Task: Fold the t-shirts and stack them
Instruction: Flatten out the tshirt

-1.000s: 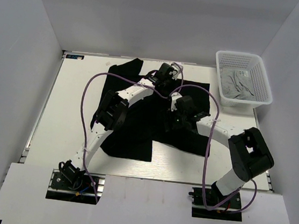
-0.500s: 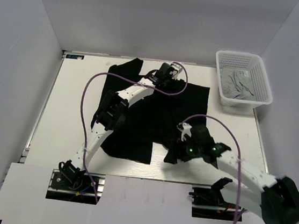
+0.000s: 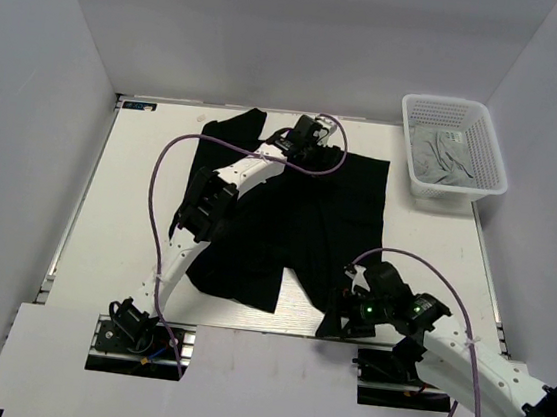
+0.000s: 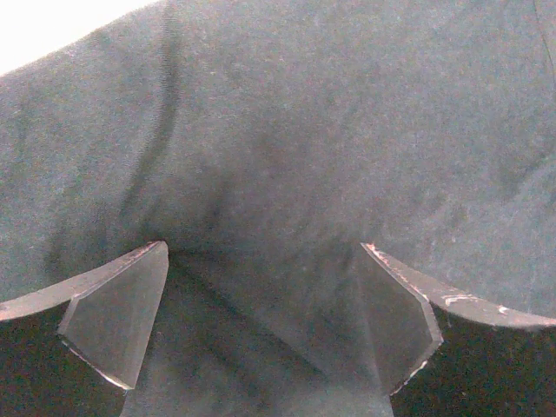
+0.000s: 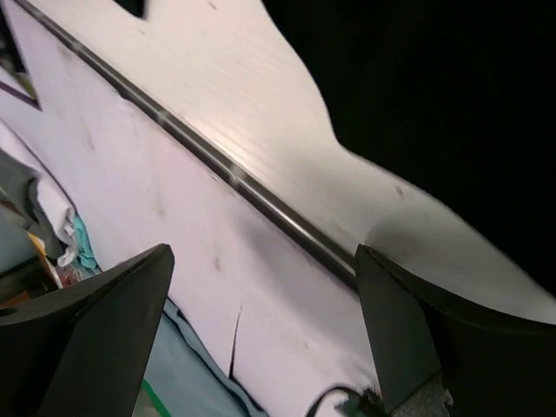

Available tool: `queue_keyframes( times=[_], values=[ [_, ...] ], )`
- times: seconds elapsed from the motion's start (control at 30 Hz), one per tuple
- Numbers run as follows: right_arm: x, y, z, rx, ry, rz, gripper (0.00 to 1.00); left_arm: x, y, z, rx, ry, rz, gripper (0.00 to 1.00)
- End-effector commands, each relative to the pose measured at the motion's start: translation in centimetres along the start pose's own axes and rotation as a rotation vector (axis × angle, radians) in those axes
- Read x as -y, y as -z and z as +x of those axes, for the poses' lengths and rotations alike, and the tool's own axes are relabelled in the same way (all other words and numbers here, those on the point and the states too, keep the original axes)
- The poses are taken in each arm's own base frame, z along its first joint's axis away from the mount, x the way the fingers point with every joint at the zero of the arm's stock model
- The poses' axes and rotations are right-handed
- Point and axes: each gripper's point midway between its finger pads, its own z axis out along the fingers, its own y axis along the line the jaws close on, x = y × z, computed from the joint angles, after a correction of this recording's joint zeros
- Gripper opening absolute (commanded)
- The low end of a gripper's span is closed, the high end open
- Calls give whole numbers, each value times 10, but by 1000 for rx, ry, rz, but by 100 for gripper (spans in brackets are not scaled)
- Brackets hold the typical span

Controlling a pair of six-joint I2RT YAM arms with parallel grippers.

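Change, right arm: a second ago it reaches over the middle of the black t-shirt (image 3: 324, 209); now it is drawn back to the table's (image 3: 128, 202) near edge, with its elbow swung low and out to the right.
Change, shirt: the right near part of the black cloth now lies closer to the near edge than before, with a notch of bare table between it and the left near part.
Change, left arm: barely shifted, at the same spot on the far side of the shirt.
Left arm pose: stretched far forward from its base, wrist bent down over the shirt's far edge.
Left gripper (image 3: 314, 137): jaws spread wide and grasping nothing; the left wrist view (image 4: 261, 313) shows wrinkled black cloth filling the space beneath them.
Right gripper (image 3: 334, 324): released, with fingers wide apart just beside the shirt's near right corner; in its own view (image 5: 261, 287) it hangs over the table's edge rail, with the black cloth beyond the fingers.
Grey t-shirt (image 3: 440, 162): crumpled inside the white mesh basket (image 3: 458, 106) at the far right corner.
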Motion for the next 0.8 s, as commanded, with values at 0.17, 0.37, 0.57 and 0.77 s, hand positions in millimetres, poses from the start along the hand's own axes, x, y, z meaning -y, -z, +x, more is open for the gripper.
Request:
queue_keyframes(
  times=[0.17, 0.37, 0.57, 0.77],
  values=[
    [-4, 45, -62, 272, 16, 212, 90, 9, 29, 4, -69, -37, 113, 100],
    [4, 58, -138, 527, 27, 373, 90, 20, 92, -46, 22, -52, 103, 100],
    [19, 53, -192, 586, 14, 533, 90, -6, 191, -30, 89, 51, -104, 100],
    [36, 52, -242, 629, 21, 605, 90, -58, 272, 47, 186, 246, -359, 100]
  ],
)
